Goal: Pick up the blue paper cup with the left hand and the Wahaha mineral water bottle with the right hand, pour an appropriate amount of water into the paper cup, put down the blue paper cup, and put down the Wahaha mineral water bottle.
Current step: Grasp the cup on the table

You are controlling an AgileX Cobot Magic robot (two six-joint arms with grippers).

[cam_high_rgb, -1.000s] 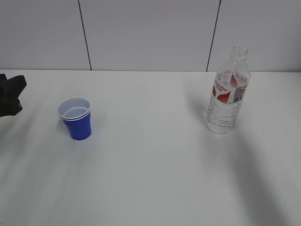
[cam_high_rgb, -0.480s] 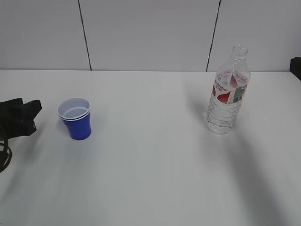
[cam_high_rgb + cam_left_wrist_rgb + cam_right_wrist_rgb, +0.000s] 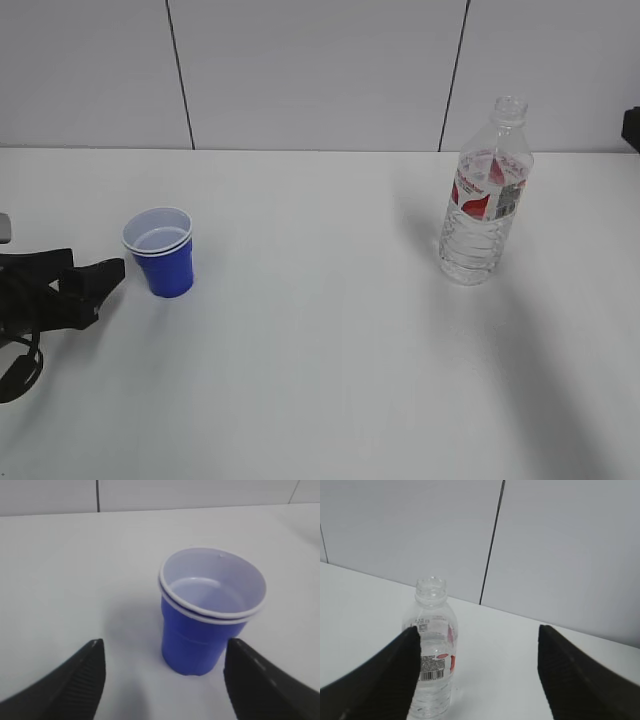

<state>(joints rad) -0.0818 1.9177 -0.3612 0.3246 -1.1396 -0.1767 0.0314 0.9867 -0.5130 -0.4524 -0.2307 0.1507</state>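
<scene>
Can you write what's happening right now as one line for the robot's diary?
left gripper: open, nearing royal-blue paper cup | right gripper: open, facing uncapped clear ribbed plastic bottle | both upright on white table

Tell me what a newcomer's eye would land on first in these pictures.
First, the blue paper cup, upright on the left of the white table, with the open left hand just left of it and not touching. Next, the uncapped Wahaha mineral water bottle standing upright on the right.

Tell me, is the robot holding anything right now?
No, nothing yet. The left hand has open fingers just short of the blue paper cup. The right hand is open, away from the Wahaha mineral water bottle.
</scene>
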